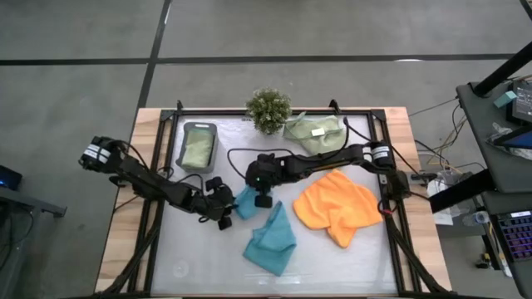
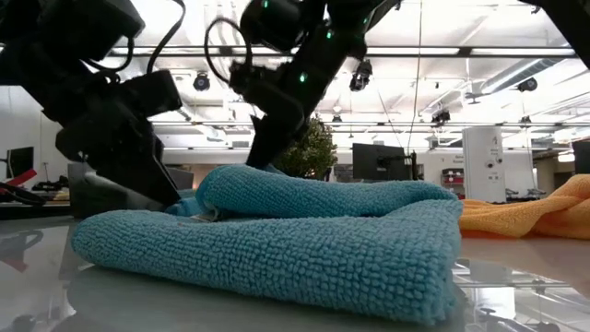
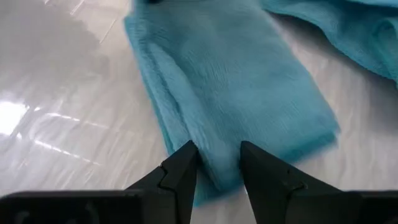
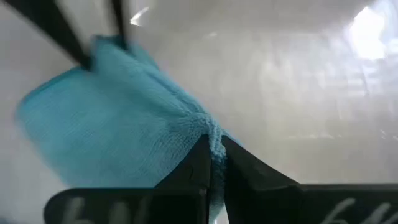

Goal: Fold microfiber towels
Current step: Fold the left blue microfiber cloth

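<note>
Left hand (image 1: pixel 224 209) sits at the left edge of the soft teal-blue microfiber towel (image 1: pixel 247 202) we're folding mid-surface, fingers part-open around that edge; we can't tell if it's really pinched. Our right hand (image 1: pixel 263 199) has clamped shut on the opposite end, fabric bunched between the tips. From here we'd say lift both ends evenly, keep the cloth taut, and lay edge onto edge. A second teal cloth (image 1: pixel 271 241) lies just beside, so don't snag it.
</note>
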